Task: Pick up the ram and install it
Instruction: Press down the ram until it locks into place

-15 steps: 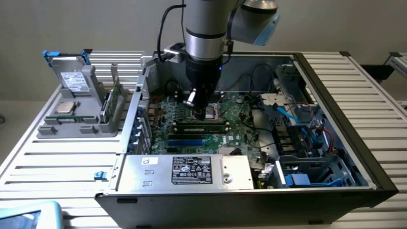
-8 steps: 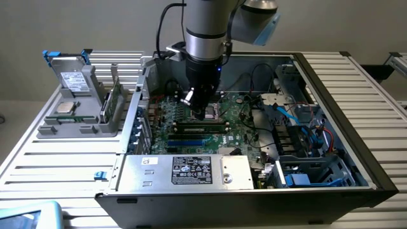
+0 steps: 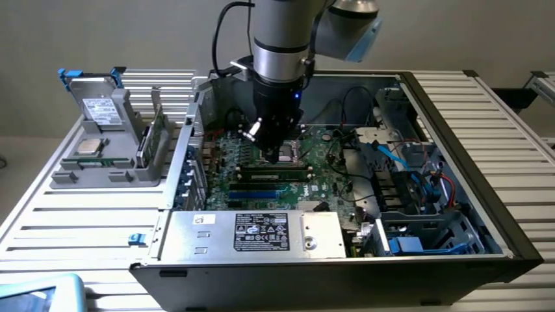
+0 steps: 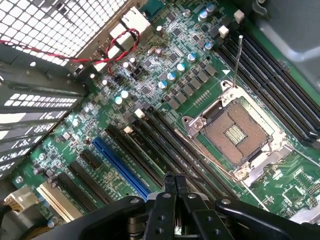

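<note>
The silver and grey robot arm [image 3: 282, 39] reaches straight down into the open black computer case [image 3: 451, 162]. Its black gripper [image 3: 277, 155] points down at the green motherboard [image 3: 325, 185] and hangs just above it. In the wrist view the gripper [image 4: 175, 182] has its two fingers pressed tight together, with nothing between them.

Right under the gripper, the long thin green ram stick with black chips [image 3: 275, 173] stands on its edge in one of the black memory slots [image 4: 165, 150]. I cannot tell if it is pushed all the way in. Just beside the gripper is the square silver processor socket [image 4: 235, 132], open, with its metal frame lifted.

Far off to one side of the gripper, out on the slatted metal worktop [image 3: 69, 214], stands a grey plastic holder tray [image 3: 104, 143].
</note>
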You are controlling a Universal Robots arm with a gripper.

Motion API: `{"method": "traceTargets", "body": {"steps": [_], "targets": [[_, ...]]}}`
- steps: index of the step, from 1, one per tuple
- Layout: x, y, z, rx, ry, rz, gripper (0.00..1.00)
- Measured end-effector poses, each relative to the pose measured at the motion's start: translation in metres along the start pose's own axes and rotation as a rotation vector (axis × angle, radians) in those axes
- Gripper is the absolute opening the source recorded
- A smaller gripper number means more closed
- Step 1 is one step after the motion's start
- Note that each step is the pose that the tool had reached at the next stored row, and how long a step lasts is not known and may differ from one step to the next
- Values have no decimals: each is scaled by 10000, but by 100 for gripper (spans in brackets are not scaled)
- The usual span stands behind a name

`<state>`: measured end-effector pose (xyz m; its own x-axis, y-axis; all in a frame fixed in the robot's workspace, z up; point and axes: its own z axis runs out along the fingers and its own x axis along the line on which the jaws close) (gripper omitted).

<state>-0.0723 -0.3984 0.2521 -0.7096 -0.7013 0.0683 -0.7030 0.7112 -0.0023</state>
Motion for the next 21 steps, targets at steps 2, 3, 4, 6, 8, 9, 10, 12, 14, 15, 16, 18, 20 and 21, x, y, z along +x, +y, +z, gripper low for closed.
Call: {"method": "traceTargets", "body": {"steps": [2,3,4,6,8,9,10,12,14,15,16,18,20,21], "targets": [[0,0,0,-22,0,318,11],[0,0,0,-33,1,482,11],[0,0,0,-43,1,632,11],[0,0,0,-64,2,933,11],[0,0,0,-84,2,1233,11],[0,0,0,-96,2,1393,11],[0,0,0,-106,3,1541,11],[0,0,0,-126,3,1841,11],[0,0,0,-147,4,2139,11],[0,0,0,-156,4,2287,11],[0,0,0,-167,5,2440,11],[0,0,0,-187,5,2734,11],[0,0,0,-208,6,3031,11],[0,0,0,-218,6,3179,11]]}}
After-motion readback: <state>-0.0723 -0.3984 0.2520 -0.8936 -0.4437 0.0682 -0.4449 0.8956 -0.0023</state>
